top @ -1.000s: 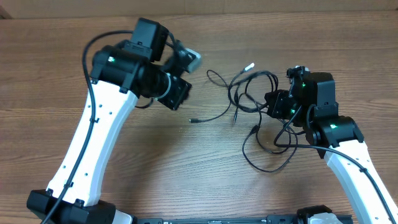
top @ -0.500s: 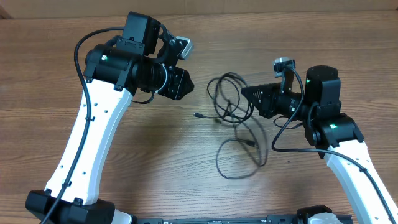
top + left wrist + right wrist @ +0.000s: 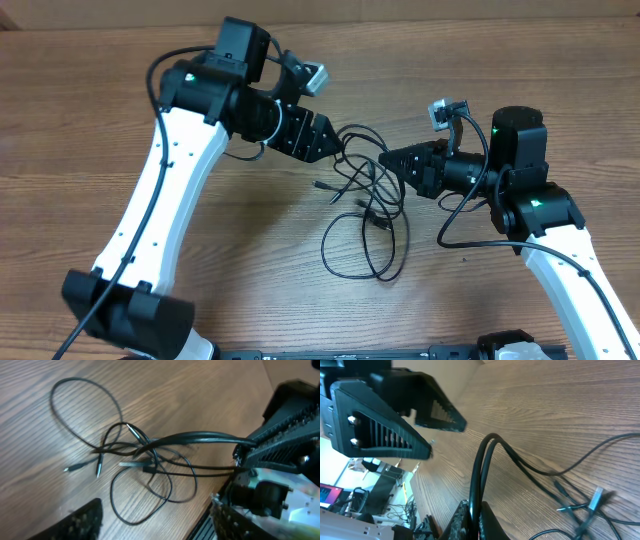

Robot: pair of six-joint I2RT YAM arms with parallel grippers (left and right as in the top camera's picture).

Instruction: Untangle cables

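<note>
Black and thin, the cables (image 3: 365, 190) lie in a loose tangle near the middle of the wooden tabletop (image 3: 250, 290), in the gap between the two arms. Most of the tangle rests flat on the wood: several overlapping loops cross one another at a small knot, and the longest loop trails away from it toward the near edge of the tabletop. A small plug end (image 3: 318, 186) pokes out on the left side of the tangle, lying on the wood and apart from both arms.

The right claw (image 3: 395, 158) is clamped together on the cables. The right wrist view shows a doubled strand running straight out from between its closed fingertips, arching up and then dropping to the tabletop. The left wrist view shows the same strands curving slackly and lifted off the wood, from the knot to the right claw's tip.

The left claw (image 3: 335, 143) stands with its fingers well apart and nothing between them. It points at the right claw from the other side of the tangle, just above and beside the raised strands. Whether it touches them I cannot tell. In its own wrist view the two fingers frame the bottom corners, with the cables lying beyond them.
</note>
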